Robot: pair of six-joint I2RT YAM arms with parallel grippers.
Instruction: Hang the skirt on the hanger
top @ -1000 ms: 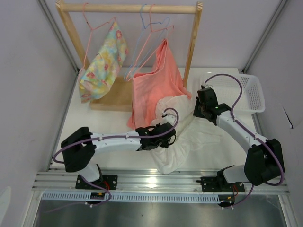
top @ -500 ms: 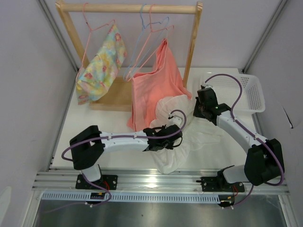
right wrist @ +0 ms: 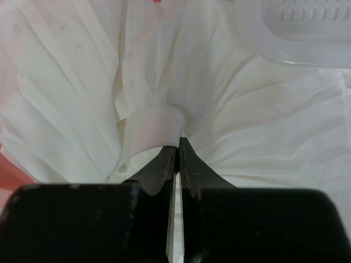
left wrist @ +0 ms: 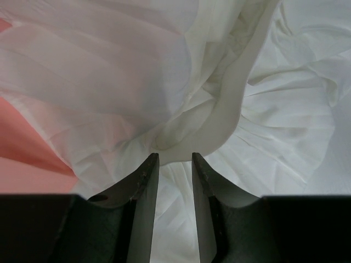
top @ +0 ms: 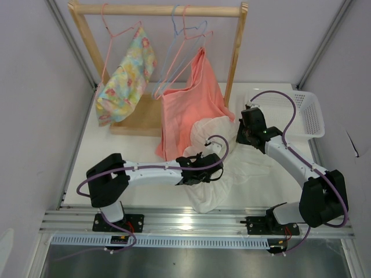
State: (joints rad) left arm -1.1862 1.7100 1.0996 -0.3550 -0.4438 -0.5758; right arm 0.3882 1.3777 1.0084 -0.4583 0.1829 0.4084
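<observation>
The left gripper (left wrist: 175, 159) has its jaws partly parted, a narrow gap between them. A thick folded band of the skirt (left wrist: 285, 109) sits right at the tips. Whether they touch it I cannot tell, and nothing is pinched between them. The right gripper (right wrist: 178, 143) is clenched almost to a slit, with a bunched loop of the skirt's band caught at its tips. The skirt is a rumpled white heap on the table (top: 116, 150) in front of the rack (top: 162, 10), towards its right post. Its far edge lies over the hem of the salmon garment (top: 188, 110) that hangs from the rack. The light blue hanger (top: 166, 62) hangs bare on the rack's rod, just left of the salmon garment. The floral garment (top: 124, 78) hangs at the rack's left end, and a white basket (top: 310, 113) lies off the rack's right post. Against a second ago, the left arm has slid right along the front of the rack, carrying its gripper further onto the skirt. Its elbow has moved the same way. The right arm has not shifted. The floral garment, which had swung out left half a second ago, hangs back where it was.
</observation>
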